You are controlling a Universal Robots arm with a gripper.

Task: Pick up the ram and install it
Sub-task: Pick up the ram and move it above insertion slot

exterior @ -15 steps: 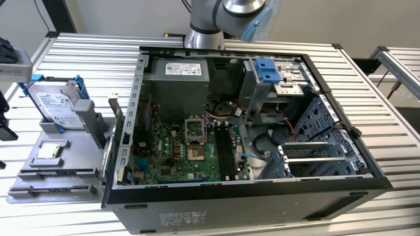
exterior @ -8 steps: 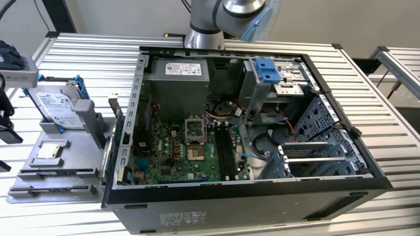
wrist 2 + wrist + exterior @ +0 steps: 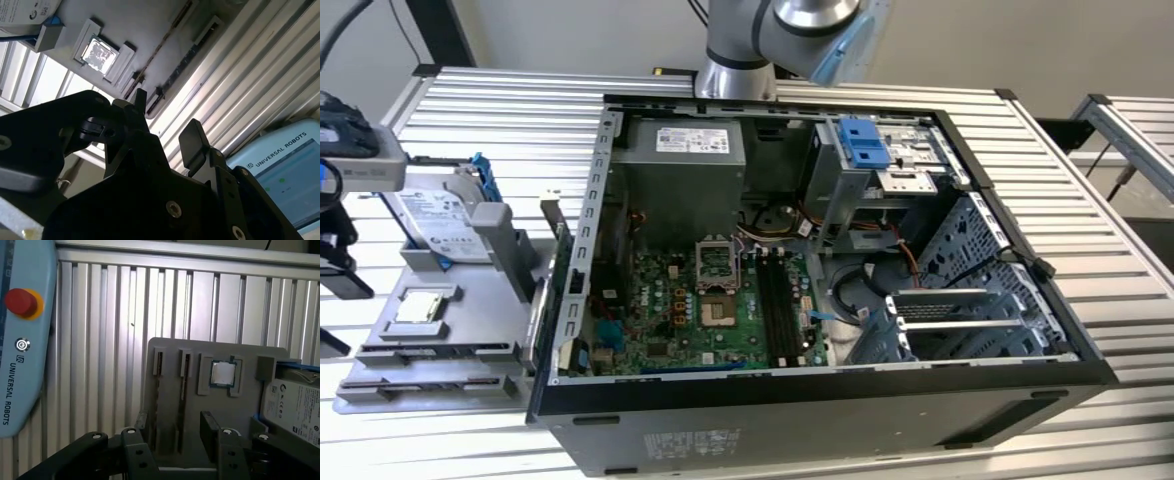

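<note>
One gripper point(image 3: 175, 422), jaws apart and empty, hangs over one tray point(image 3: 232, 410) with two slots point(image 3: 159, 390), one chip point(image 3: 222, 373), one drive point(image 3: 295, 410).

- Arm point(image 3: 736, 72): a grey upright segment stands at the worktop edge farthest from the exterior camera. It is topped by a silver joint point(image 3: 809, 14) with a pale blue cap.
- Gripper point(image 3: 167, 125): black, 2 fingers point(image 3: 192, 137), seen from behind the palm in the second wrist view.
- Jaws stand apart, with nothing between them.
- One fingertip looks narrow and edge-on; the other is a broad flat pad.
- First wrist view: same gripper point(image 3: 175, 426), spread wide, with bolted black linkage bars point(image 3: 75, 452) behind each finger.
</note>
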